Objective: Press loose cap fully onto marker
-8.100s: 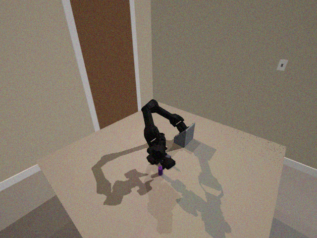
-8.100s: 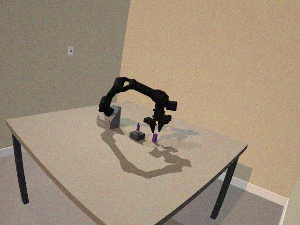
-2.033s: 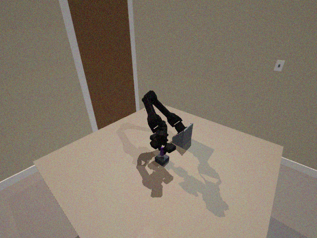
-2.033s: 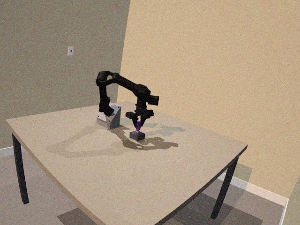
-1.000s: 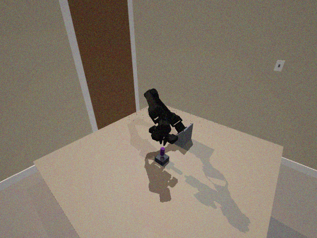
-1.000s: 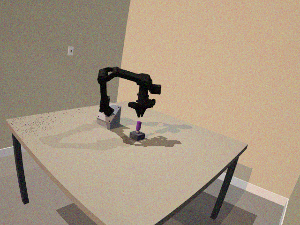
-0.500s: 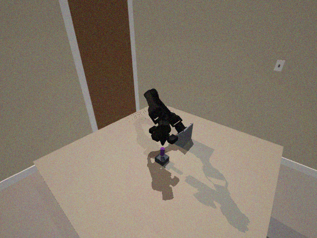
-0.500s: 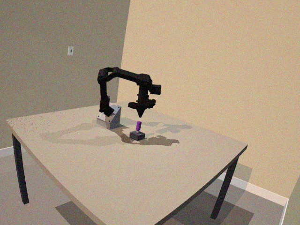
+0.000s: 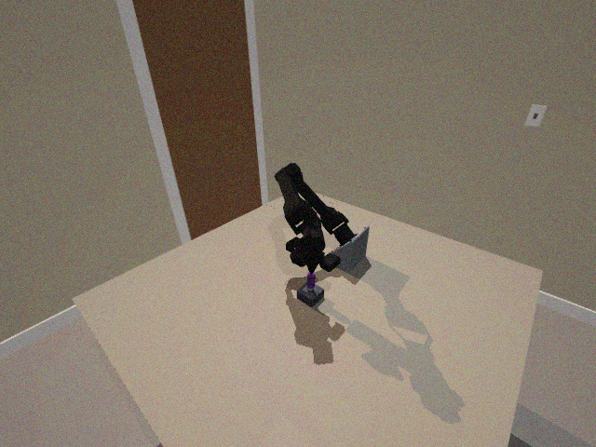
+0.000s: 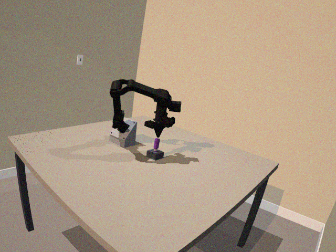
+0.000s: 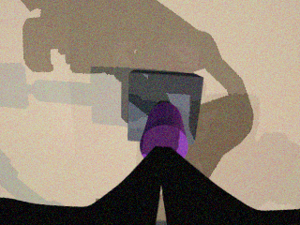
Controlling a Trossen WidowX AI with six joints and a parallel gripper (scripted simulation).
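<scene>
The purple cap (image 9: pixel 311 279) (image 10: pixel 156 143) (image 11: pixel 164 136) sits upright on top of the marker (image 10: pixel 155 149), leaning very slightly in the exterior view. A short pale part of the marker shows between the cap and the dark holder block (image 9: pixel 310 295) (image 10: pixel 155 155) (image 11: pixel 187 84). My gripper (image 9: pixel 311 271) (image 10: pixel 158 136) (image 11: pixel 161 154) is shut and empty, pointing down with its tips just above the cap's top. The exterior view shows a thin gap there; in the wrist view the tips cover part of the cap's top. Whether the cap is fully seated cannot be told.
The arm's grey base mount (image 9: pixel 355 250) (image 10: pixel 123 134) stands on the table (image 9: pixel 216 336) (image 10: pixel 135 189) behind the holder block. Shadows of the arm fall around the block. Walls and a brown door (image 9: pixel 207 120) are beyond the table.
</scene>
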